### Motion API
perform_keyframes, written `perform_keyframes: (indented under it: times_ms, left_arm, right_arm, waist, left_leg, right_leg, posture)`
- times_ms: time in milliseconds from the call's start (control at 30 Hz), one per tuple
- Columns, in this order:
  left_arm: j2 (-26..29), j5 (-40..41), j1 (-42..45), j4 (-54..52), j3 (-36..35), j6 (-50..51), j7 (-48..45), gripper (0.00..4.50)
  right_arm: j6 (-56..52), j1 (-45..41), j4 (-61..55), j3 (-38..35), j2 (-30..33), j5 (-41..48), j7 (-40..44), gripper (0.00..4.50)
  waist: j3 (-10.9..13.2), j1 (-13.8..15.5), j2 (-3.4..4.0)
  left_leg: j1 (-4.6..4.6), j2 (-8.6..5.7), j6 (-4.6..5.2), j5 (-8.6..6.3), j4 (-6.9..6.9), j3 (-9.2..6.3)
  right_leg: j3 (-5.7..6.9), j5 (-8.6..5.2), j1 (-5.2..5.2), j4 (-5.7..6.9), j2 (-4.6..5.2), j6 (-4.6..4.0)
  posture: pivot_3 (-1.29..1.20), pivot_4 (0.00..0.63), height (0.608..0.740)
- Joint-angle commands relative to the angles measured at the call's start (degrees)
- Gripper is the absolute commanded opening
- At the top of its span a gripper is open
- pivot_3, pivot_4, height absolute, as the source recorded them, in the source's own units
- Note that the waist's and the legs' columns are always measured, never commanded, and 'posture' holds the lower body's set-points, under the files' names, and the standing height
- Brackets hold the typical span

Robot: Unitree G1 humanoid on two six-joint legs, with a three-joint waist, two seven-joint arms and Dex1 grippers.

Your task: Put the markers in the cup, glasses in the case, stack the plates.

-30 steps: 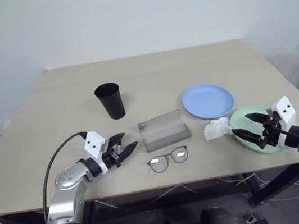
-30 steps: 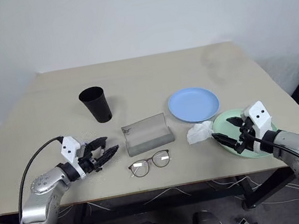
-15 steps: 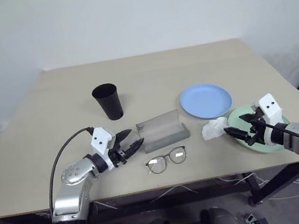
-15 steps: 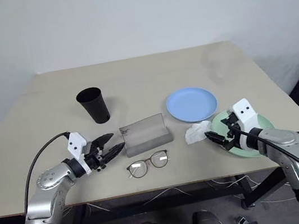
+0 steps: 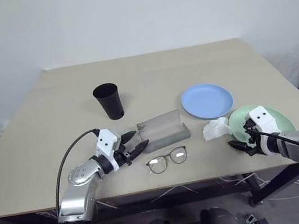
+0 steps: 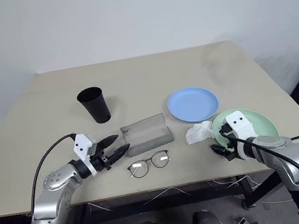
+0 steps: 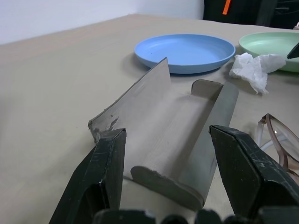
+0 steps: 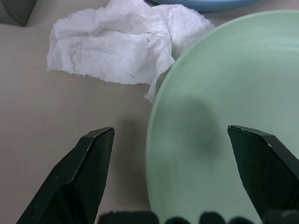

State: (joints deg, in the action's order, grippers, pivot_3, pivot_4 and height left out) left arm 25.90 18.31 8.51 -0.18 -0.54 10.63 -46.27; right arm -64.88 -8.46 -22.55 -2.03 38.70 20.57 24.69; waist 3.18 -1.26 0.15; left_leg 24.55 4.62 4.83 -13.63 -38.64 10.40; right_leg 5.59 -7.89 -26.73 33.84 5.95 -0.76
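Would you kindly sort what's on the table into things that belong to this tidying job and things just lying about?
Belonging to the job:
- black cup
- glasses
- open grey case
- light blue plate
- mint green plate

Just lying about:
- crumpled white tissue

No markers can be made out on the table.

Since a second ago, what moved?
Left pincer slid right, up to the open case. Right pincer tipped down at the green plate's near rim, straddling it. Both open, nothing gripped. Glasses, cup, blue plate, tissue unmoved.
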Motion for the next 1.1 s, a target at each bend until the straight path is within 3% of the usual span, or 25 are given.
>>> perform_keyframes:
  times_ms: [33,300,567,667,733,1100]
  left_arm:
    - [-0.31,-0.47,1.78,-0.50,0.12,-1.42,0.19,2.97]
    - [-0.82,-0.88,2.26,0.40,0.13,-1.93,0.04,2.97]
    - [-1.11,-1.27,2.57,0.76,0.17,-2.28,0.33,2.97]
    - [-1.14,-1.45,2.64,0.97,0.15,-2.46,0.49,2.97]
    - [-1.18,-1.57,2.67,1.07,0.05,-2.50,0.57,2.97]
    - [-1.30,-2.04,3.22,1.53,0.04,-2.90,0.72,2.97]
  right_arm:
    - [1.58,-0.86,-1.84,0.81,1.83,-2.70,-1.24,3.84]
    - [3.23,-0.27,-0.78,1.04,1.68,-4.08,-0.91,1.23]
    - [4.81,-1.17,1.09,1.90,1.38,-5.47,-1.41,1.23]
    - [5.27,-1.53,1.82,2.04,1.48,-5.77,-1.38,0.68]
    - [5.42,-1.72,2.10,2.12,1.49,-6.18,-1.43,0.02]
    - [10.80,-5.03,5.67,4.19,1.87,-11.83,-2.71,0.02]
  waist:
    - [0.00,0.00,0.00]
    - [0.00,0.00,0.00]
    - [0.00,0.00,-0.01]
    - [0.00,0.01,-0.01]
    - [0.00,-0.01,-0.02]
    - [-0.05,0.04,-0.08]
  left_leg:
    - [-0.01,0.00,0.00,0.00,0.00,0.00]
    - [-0.01,0.00,0.00,0.00,-0.01,-0.01]
    - [0.00,-0.02,0.00,0.00,-0.03,-0.01]
    - [0.00,-0.01,0.00,0.00,-0.04,-0.01]
    - [0.00,-0.01,0.00,0.00,-0.04,-0.01]
    - [0.06,0.15,0.01,0.00,0.08,0.09]
  right_leg:
    - [0.00,0.00,0.00,0.00,0.00,0.00]
    - [0.00,0.00,0.00,0.00,0.00,0.00]
    - [0.00,0.00,0.01,-0.01,0.00,0.00]
    - [0.00,0.00,0.02,-0.01,0.00,0.00]
    - [0.00,0.00,0.02,-0.01,0.00,0.00]
    - [0.04,0.02,0.04,-0.03,0.01,-0.03]
  posture:
    - [0.00,0.000,0.729]
    - [0.00,0.000,0.729]
    - [0.00,0.000,0.729]
    - [0.00,0.000,0.729]
    - [0.00,0.000,0.729]
    - [0.00,0.000,0.729]
